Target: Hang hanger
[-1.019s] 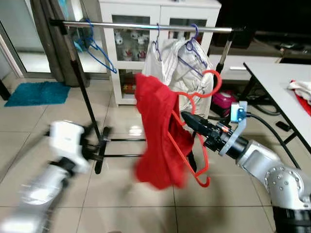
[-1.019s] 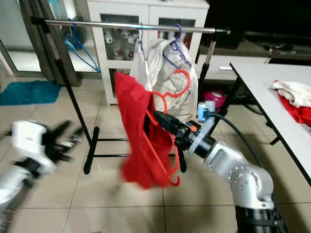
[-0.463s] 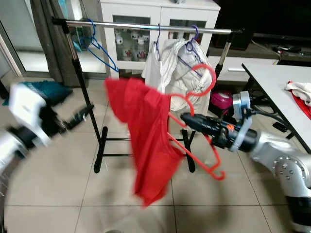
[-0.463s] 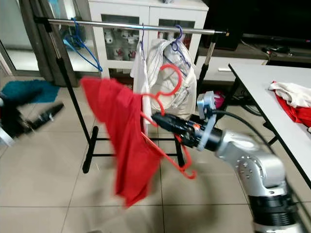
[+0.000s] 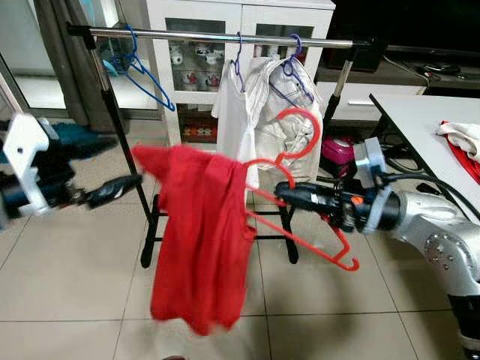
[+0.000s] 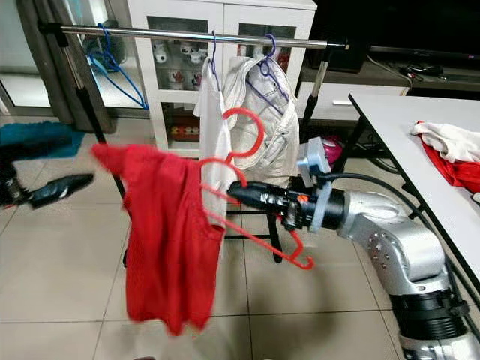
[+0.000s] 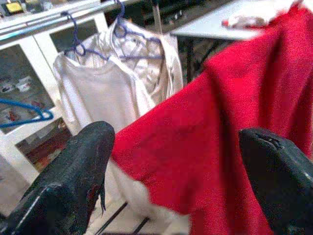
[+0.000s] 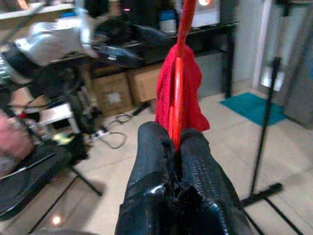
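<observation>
Right jaws (image 5: pixel 279 193) pinching red hanger (image 5: pixel 300 232), left jaws (image 7: pixel 176 166) apart

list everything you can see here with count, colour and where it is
red hanger: 1, red, clamped in the right tool, in front of the rack
red garment: 1, red, draped on the red hanger
clothes rack: 1, silver rail, black legs, ahead
blue hanger: 1, blue, rail's left end
white garments: 2, white, hung on the rail
cabinet: 1, white, behind the rack
table: 1, white, right
mat: 1, teal, floor left
left tool: 1, black, open beside the red garment
right tool: 1, black, shut
</observation>
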Robot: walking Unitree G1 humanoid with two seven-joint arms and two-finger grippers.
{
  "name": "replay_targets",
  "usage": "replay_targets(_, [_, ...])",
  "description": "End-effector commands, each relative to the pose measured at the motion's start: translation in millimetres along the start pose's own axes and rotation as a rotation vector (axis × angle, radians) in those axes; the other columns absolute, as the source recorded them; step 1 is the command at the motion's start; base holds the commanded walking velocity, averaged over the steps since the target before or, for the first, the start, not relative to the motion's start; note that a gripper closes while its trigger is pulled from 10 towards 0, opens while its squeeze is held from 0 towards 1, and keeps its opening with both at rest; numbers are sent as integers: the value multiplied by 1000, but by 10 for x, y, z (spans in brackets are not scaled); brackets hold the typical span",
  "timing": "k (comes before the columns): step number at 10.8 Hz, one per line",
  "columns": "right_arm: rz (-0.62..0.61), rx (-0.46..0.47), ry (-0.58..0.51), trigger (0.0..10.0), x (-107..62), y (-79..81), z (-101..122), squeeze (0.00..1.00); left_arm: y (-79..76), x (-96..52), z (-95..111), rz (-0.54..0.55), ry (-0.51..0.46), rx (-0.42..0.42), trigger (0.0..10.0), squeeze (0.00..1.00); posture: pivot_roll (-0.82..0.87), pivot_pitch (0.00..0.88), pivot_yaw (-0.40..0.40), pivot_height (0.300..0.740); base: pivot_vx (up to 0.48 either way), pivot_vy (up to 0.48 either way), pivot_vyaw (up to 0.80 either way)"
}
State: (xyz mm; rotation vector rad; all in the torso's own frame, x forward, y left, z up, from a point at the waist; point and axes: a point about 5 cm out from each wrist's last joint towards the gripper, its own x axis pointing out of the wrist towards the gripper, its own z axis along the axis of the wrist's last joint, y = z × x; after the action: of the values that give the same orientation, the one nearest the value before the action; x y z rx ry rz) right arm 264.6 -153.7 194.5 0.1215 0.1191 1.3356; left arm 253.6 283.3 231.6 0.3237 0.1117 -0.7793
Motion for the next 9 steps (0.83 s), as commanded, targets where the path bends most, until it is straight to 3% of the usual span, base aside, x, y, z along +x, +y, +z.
replay_targets(1, [58, -66, -20, 10000, 10, 58, 150, 0, 41, -9, 17, -5, 14, 44, 10000, 639, -20, 0, -16, 740, 0, 0, 0])
replay_targets(2, [98, -75, -12, 10000, 13, 82, 155, 0, 97, -29, -7, -26, 40, 65, 10000, 0, -18, 0, -16, 740, 0, 0, 0])
replay_targets(4, [156, -78, -18, 10000, 19, 131, 176, 0, 139, -27, -101, -66, 61, 50, 10000, 0, -15, 0, -14, 740, 0, 0, 0])
replay_targets(5, [170, -77, -17, 10000, 15, 145, 184, 0, 123, -1, -120, -109, 35, 29, 0, 0, -14, 0, -13, 740, 0, 0, 0])
replay_targets(9, [199, -70, -2, 10000, 21, 169, 158, 0, 70, 51, -180, -234, 32, -12, 0, 0, -18, 0, -8, 740, 0, 0, 0])
